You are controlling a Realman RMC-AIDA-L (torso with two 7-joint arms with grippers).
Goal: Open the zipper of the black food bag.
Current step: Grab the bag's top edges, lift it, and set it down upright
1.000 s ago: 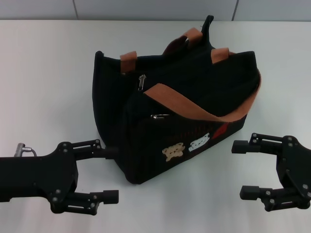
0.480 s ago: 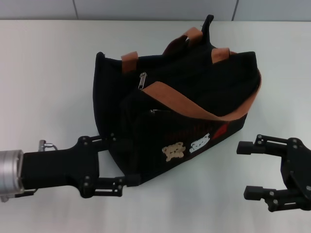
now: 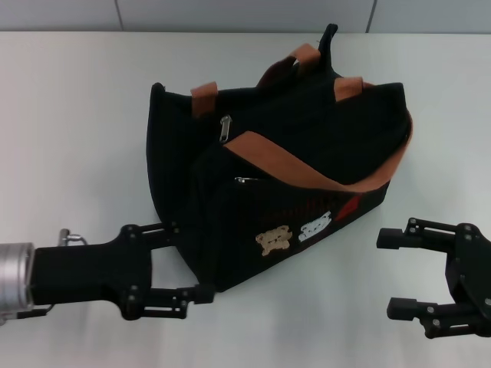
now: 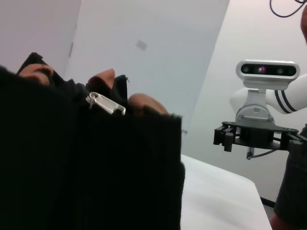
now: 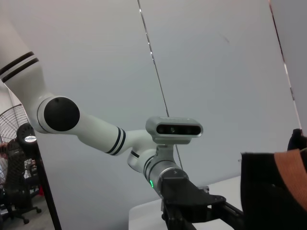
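Head view shows your left gripper (image 3: pixel 192 261) spread open around the black food bag's (image 3: pixel 307 153) near-left corner; right gripper (image 3: pixel 395 274) open, empty.

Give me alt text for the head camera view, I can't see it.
A black food bag with tan handles stands on a white table, its zipper pull near the bag's left end. The left hand is open around the bag's near left corner; the right hand hangs open beside it.
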